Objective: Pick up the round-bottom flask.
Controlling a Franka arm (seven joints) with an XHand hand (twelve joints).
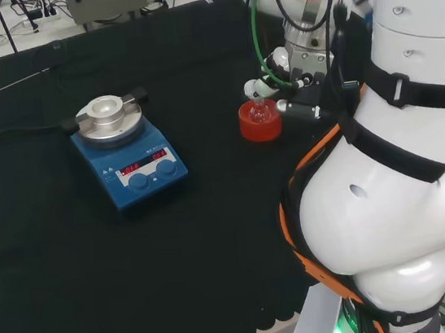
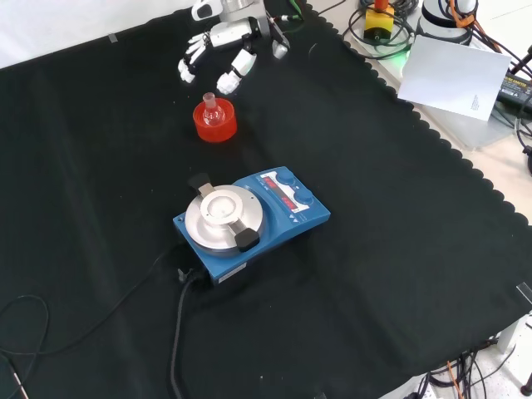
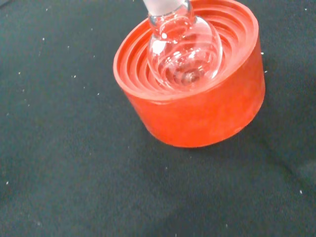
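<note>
A clear flask [image 3: 183,52] sits upright in a red ribbed stand [image 2: 215,122] on the black cloth [image 2: 399,249], its neck pointing up. In the front view the hand [image 2: 218,51] hovers just beyond the stand (fingers spread and relaxed, holding nothing). A blue hotplate [image 2: 249,223] stands nearer the camera, well apart from the stand.

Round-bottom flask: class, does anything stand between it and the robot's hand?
Nothing visible does. The flask sits in its red ribbed stand, and only bare black cloth separates it from the open hand. The blue hotplate stands on the far side.
</note>
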